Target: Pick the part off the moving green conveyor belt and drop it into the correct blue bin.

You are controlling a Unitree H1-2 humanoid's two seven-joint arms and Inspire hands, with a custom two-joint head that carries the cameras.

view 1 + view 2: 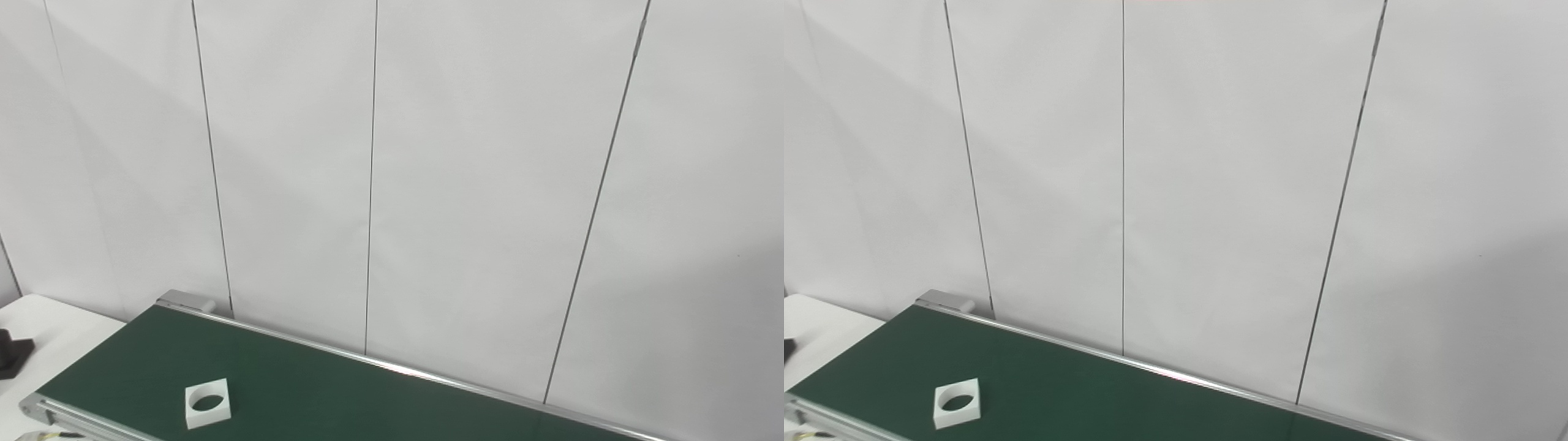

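At lower left of the frame, on the green conveyor belt (343, 392), lay 1 white square part with a round hole (207, 402), probably light, rigid plastic; its flat outer sides suited gripping. Neither hand showed, so their state couldn't be told.

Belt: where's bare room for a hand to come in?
The green belt is bare from the white square part rightward, bounded by the far silver rail. Tight only at the left end, around the part. White table beyond holds a dark object.
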